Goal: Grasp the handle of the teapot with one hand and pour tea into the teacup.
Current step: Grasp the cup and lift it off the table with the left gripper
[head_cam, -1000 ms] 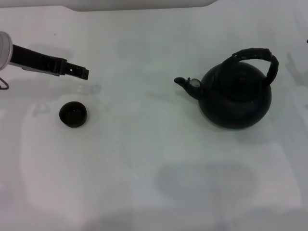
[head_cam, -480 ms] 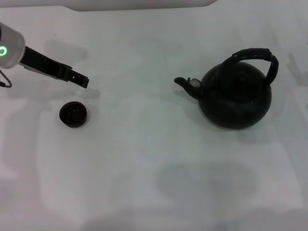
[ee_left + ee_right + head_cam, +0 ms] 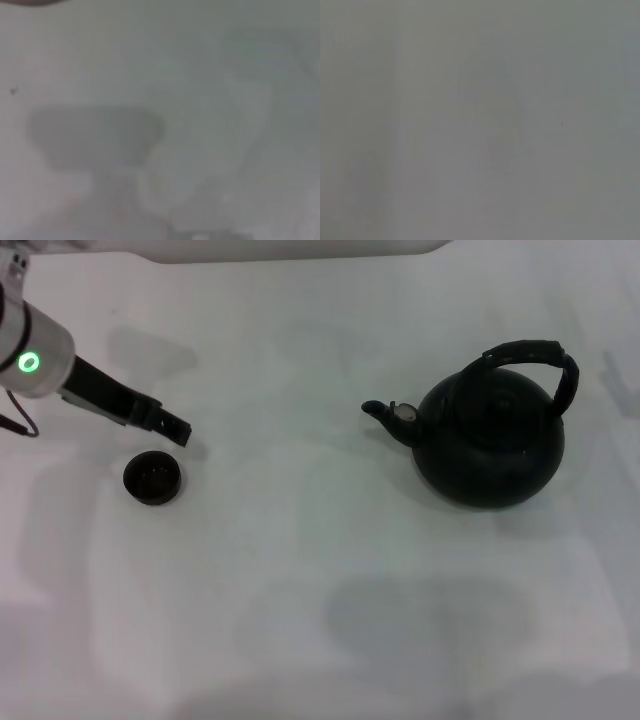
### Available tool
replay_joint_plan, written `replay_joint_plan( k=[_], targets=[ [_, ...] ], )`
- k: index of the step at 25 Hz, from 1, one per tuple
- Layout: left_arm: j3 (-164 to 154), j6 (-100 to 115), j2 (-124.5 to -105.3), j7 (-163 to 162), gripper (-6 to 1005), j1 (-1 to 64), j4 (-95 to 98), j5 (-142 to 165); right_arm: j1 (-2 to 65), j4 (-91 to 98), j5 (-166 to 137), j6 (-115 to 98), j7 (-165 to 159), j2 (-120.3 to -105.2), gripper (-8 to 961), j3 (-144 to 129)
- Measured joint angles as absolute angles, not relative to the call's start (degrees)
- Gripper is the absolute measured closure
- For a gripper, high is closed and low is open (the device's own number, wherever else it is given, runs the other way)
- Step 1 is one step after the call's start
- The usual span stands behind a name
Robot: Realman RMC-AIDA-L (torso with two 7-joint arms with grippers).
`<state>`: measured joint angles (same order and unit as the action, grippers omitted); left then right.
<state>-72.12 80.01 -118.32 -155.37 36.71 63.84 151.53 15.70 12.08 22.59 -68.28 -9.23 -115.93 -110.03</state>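
The teapot (image 3: 490, 440) is a round matte-black kettle standing upright on the right of the white table, with its spout (image 3: 378, 410) pointing left. Its thick ribbed handle (image 3: 530, 352) arches over the top, and nothing holds it. The small black teacup (image 3: 152, 478) sits on the left, upright. My left gripper (image 3: 175, 428) reaches in from the upper left, and its black tip hovers just behind and to the right of the teacup, apart from it. The left wrist view shows only table and a shadow. My right gripper is out of view.
The white table (image 3: 300, 570) stretches wide between the teacup and the teapot and in front of both. A white wall edge (image 3: 300, 248) runs along the back. The right wrist view shows only plain grey surface (image 3: 480, 120).
My left arm has swung further into view from the left, and its tip has come nearer to the teacup. The teapot and teacup have not moved.
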Motion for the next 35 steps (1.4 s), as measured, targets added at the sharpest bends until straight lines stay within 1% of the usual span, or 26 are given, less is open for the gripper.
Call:
replay_joint_plan(
  k=[35],
  targets=[
    [-77.04, 79.78, -118.38, -155.47, 108, 38.35, 59.06, 152.03, 16.1, 12.06, 23.02, -66.75, -9.23, -115.93, 87, -110.04]
  ],
)
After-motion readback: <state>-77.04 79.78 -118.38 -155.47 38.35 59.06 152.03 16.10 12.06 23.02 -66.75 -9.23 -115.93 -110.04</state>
